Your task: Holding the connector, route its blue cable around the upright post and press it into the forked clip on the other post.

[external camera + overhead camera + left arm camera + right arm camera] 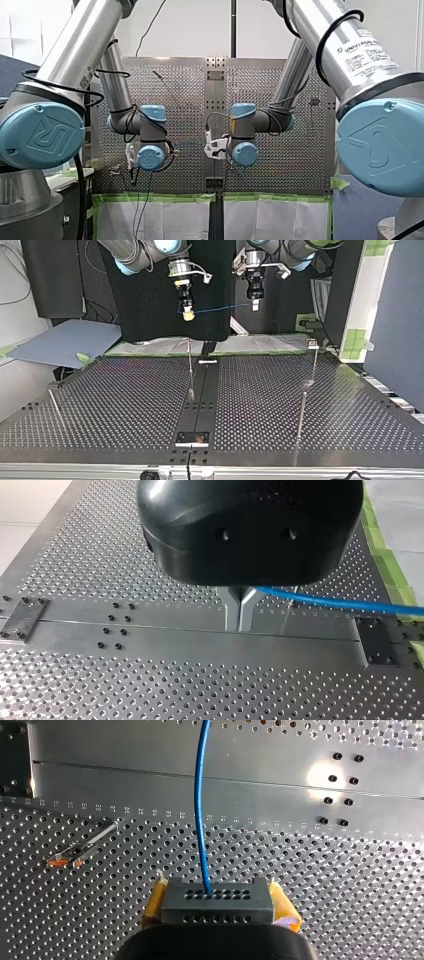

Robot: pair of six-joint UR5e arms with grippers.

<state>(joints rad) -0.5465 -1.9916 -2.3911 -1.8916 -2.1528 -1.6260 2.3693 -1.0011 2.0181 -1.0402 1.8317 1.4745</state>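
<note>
High above the table in the top view, my right gripper [187,315] and my left gripper [255,303] hang side by side, with a thin blue cable [220,308] stretched between them. In the right wrist view my right gripper [218,904] is shut on a dark perforated connector [217,912], a yellow pad [154,902] on each side of it, and the blue cable [200,810] leaves the connector. My left gripper [239,622] has its metal fingers [231,611] shut on the cable [325,601]. A thin post [190,370] stands mid-table. Another post [314,360] carries a small clip [311,343].
Two more thin posts stand on the perforated table [125,405], one [301,412] near the top view's right front and one [55,405] leaning at its left. A dark centre rail [202,395] ends in a plate [192,438]. Green tape [155,198] lines the table edge.
</note>
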